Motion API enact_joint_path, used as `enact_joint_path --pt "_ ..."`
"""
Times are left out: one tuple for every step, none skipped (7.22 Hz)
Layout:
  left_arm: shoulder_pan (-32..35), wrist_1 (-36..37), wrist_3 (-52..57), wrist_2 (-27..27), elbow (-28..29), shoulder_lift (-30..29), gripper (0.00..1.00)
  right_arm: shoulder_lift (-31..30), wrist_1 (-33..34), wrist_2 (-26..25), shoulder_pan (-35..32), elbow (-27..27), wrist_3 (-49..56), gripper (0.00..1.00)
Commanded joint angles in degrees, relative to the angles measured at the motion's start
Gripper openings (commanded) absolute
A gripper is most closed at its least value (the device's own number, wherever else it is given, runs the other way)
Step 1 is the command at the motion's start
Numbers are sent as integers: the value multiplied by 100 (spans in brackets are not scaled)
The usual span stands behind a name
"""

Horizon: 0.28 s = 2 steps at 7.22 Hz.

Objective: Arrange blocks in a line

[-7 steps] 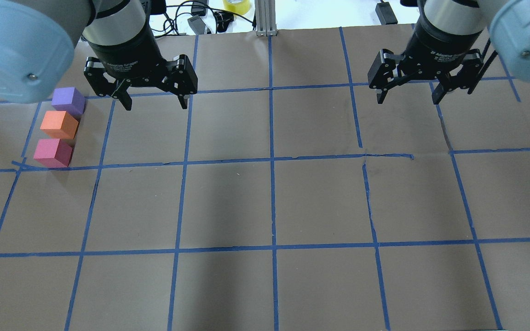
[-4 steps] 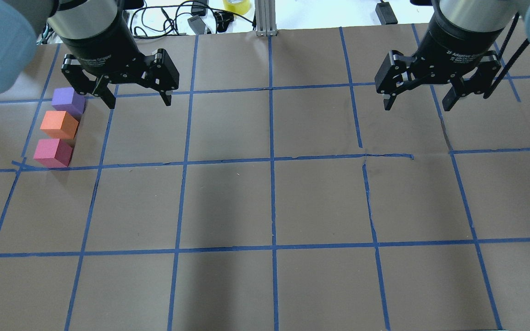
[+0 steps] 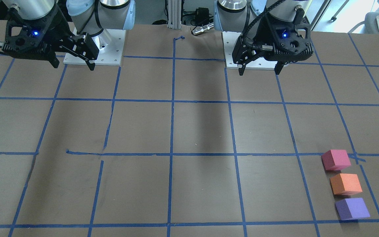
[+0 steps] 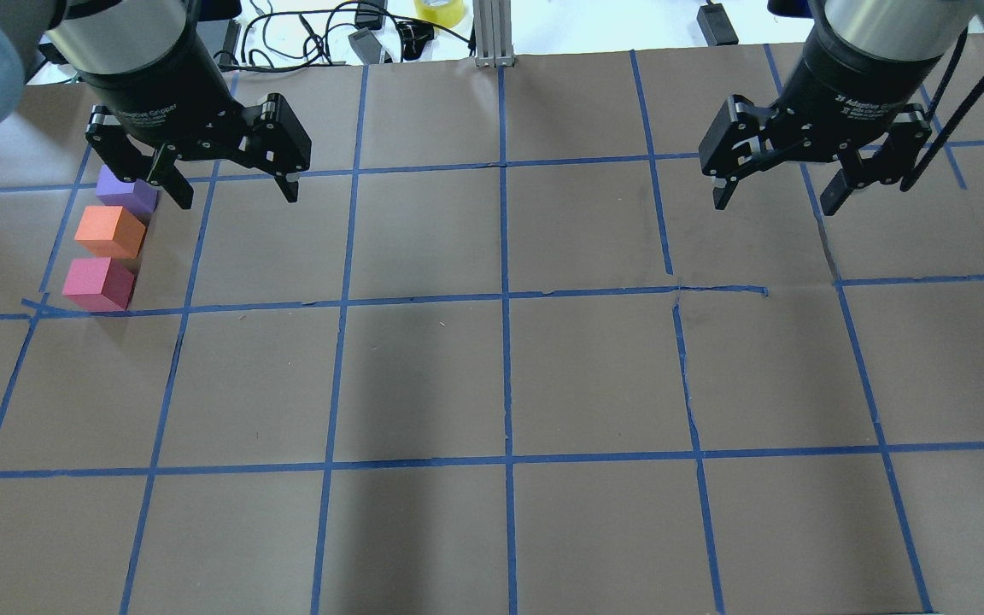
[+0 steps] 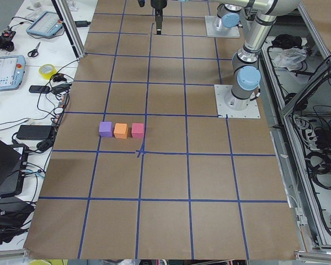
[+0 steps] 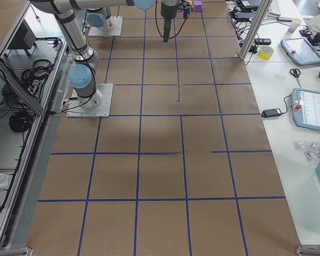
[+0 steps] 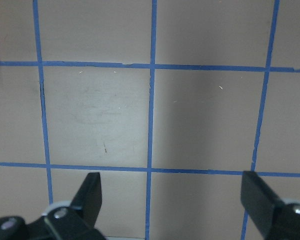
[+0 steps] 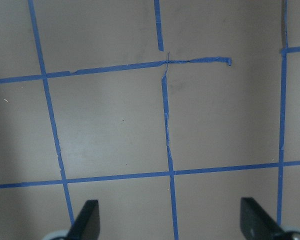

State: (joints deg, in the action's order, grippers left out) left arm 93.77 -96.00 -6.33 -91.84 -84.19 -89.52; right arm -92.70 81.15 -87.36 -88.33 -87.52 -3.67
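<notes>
purple block (image 4: 126,190), orange block (image 4: 109,231) and pinkish-red block (image 4: 97,284) sit in one straight row on the brown paper table cover (image 4: 500,384), far out on the robot's left side, each just beside the next. the pinkish-red block lies just beside a crossing of the blue tape grid (image 4: 424,299). left gripper (image 4: 236,196) hangs clear of the row, jaws spread wide, nothing held. right gripper (image 4: 774,205) hangs over the opposite side, likewise spread and empty.

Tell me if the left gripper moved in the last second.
Yes. In the overhead view the left gripper shifted left toward the purple block; its fingertips now straddle the blue tape line both were right of.
</notes>
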Motion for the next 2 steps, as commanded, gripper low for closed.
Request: enact_joint_path --pt "-17 -50 261 -10 -1 84 100 -55 -20 8 9 -19 -29 100" --pt "-26 -59 272 -10 -9 93 100 -63 -20 -9 0 -37 -3 100"
